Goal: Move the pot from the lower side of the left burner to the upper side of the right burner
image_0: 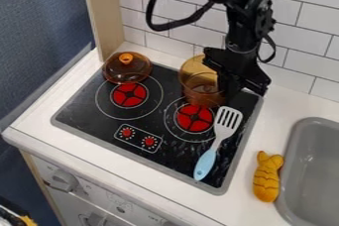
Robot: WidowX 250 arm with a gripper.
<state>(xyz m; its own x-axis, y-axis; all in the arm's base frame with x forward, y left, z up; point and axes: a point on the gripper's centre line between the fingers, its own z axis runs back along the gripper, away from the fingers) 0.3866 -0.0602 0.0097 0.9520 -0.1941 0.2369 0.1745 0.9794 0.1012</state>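
1. Honestly, my gripper (230, 79) covers the right side of the pot (200, 85), and I cannot tell how wide it stands or whether it holds anything.
2. My arm (246, 14) is cut off by the top edge, and the sink (315, 170) by the right edge.
3. The pot is at the upper side of the right burner (195, 118), its lower part overlapping the red disc in my view. Whether its base touches the stove (86, 108) I cannot make out.
4. Its mouth is up and its wall runs down toward the burner; which way a handle points is hard to tell.
5. The pot is round, see-through amber. Near the stove's upper left corner lies a domed amber lid (119, 75) with an orange knob.
6. A slotted spatula (206, 162), pale head and smooth blue handle, slants beside the right burner. A ridged, fish-shaped yellow toy (267, 180) lies between stove and gray sink.
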